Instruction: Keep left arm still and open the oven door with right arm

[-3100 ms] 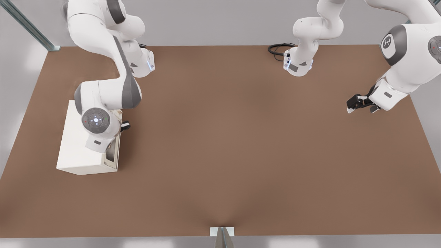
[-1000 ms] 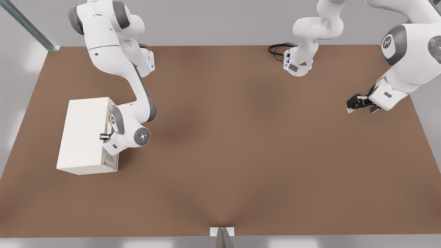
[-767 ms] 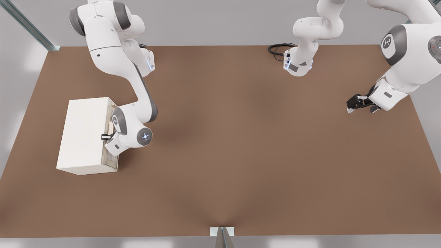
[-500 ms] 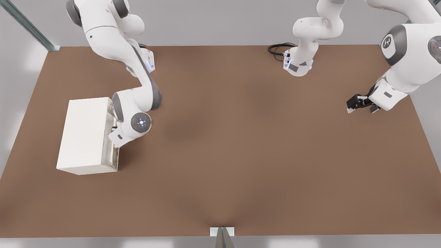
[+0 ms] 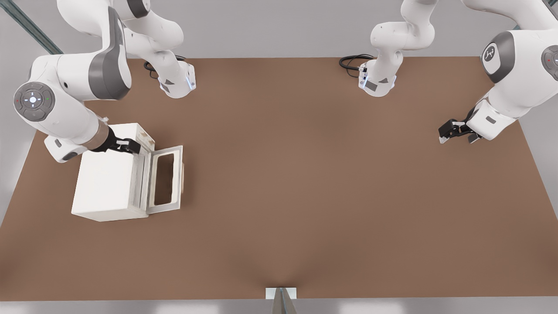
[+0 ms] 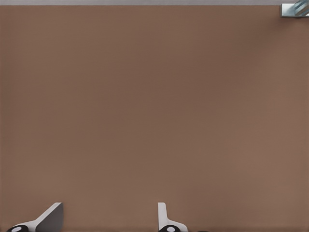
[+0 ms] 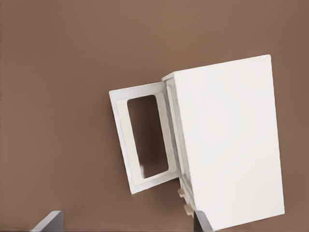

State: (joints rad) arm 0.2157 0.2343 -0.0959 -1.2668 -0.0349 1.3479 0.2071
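1. Front view: oven (image 5: pixel 104 183) sits on the brown table (image 5: pixel 305 183) at the front view's left, door (image 5: pixel 165 179) swung down flat in front of it, dark window facing up.
2. Right arm (image 5: pixel 74 100) reaches over the oven's top; gripper (image 5: pixel 130 146) hangs above the far top edge, near the small knobs (image 5: pixel 146 138), clear of the door.
3. Right wrist view: fingertips (image 7: pixel 48 222) wide apart, nothing between them; oven and open door below.
4. Black cables (image 5: pixel 353 63) coil by an arm base at the far edge.
5. No readable writing anywhere.
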